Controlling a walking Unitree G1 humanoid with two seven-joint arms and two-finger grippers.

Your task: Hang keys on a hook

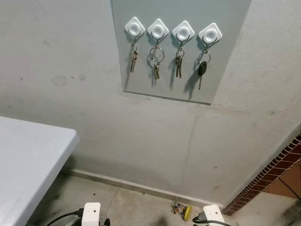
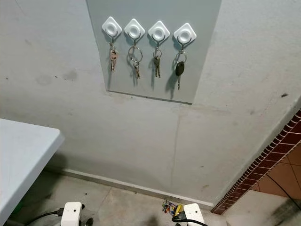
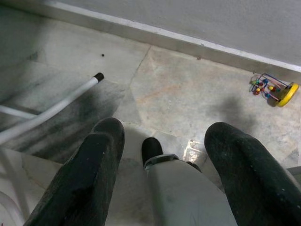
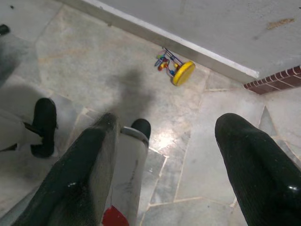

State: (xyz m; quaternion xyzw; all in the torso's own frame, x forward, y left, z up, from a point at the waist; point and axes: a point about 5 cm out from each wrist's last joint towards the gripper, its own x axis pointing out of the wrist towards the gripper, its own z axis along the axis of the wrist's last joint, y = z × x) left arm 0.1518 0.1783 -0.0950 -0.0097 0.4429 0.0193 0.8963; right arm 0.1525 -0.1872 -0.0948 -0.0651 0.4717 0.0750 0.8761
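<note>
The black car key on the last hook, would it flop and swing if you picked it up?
Probably yes. The black car key hangs from a loose ring on the rightmost hook, so it would likely dangle and swing. Its metal blade looks stiff, not bendy. It seems small and light, though the smooth ring might slip.

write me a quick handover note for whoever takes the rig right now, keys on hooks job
Left gripper: open, idle, pointing at the floor.
Right gripper: open, idle, holding nothing.
Four white hooks on the grey wall panel each carry keys, including a black-headed car key.
Done: every hook is filled.
Left: apparently nothing. A small yellow toy lies by the baseboard.
</note>
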